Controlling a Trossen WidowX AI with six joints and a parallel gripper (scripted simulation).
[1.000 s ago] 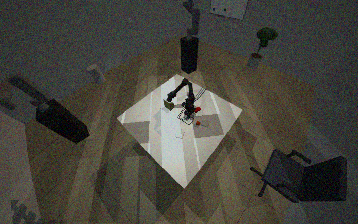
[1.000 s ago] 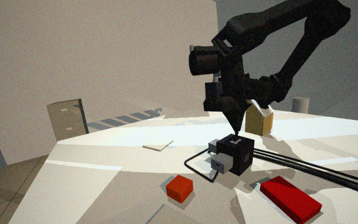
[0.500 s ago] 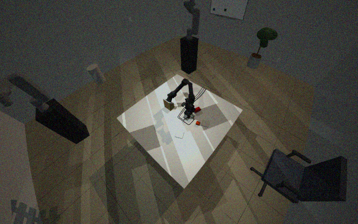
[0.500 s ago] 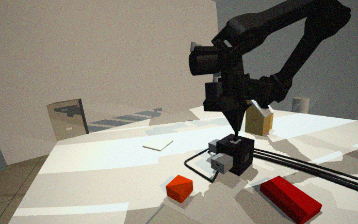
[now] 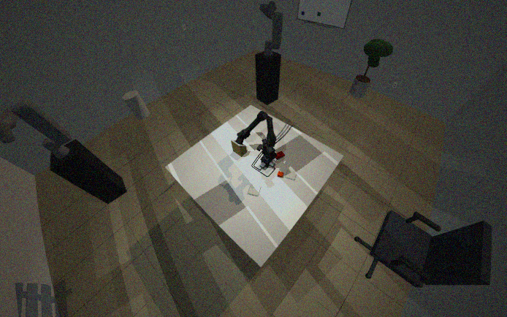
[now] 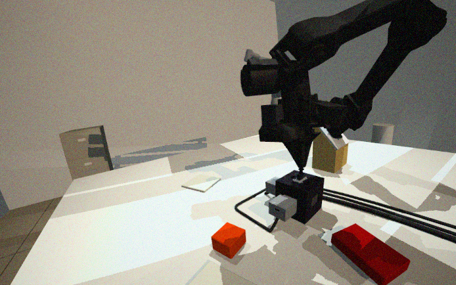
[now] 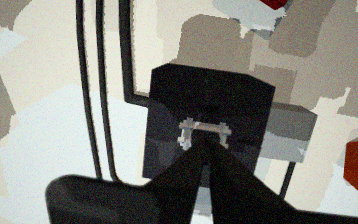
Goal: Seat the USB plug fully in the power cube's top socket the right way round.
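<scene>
One thing to watch: your pincer [image 7: 204, 145] is clamped on the USB plug [image 7: 205, 131] atop the power cube [image 6: 300, 196] (how deep it sits is unclear); a skewed pull may drag the cube toward the orange block [image 6: 228, 240] on the worktop [image 6: 117, 215]

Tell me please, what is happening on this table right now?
A black arm reaches straight down onto the power cube. Its gripper is shut on the small USB plug in the socket on the cube's top face. The plug sits low against that face; whether it is fully seated cannot be told. Two grey plugs stick out of the cube's side. An orange block and a red block lie nearby, apart from the cube.
</scene>
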